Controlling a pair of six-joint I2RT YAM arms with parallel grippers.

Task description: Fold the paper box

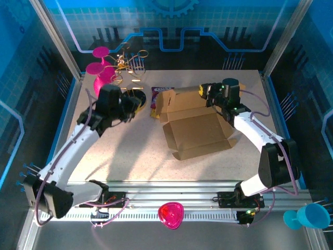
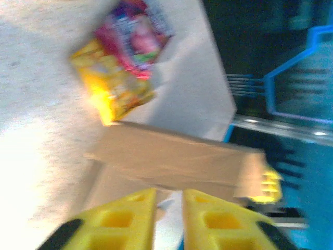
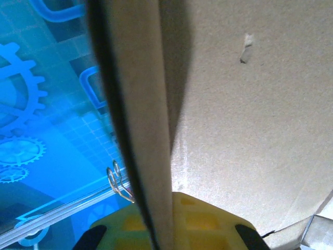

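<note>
Top external: right gripper [image 1: 205, 91] clamps near the middle of the raised wall of the paper box [image 1: 200, 133]; left gripper [image 1: 134, 102], barely parted, empty, sits near its left end

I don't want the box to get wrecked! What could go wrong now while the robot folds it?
The right jaws are shut on just the thin edge of the raised back flap of the paper box, so it might slip out or crease in the wrong place. The snack packets lie close by the box's far left corner, so a swinging flap might shove or trap them.
</note>
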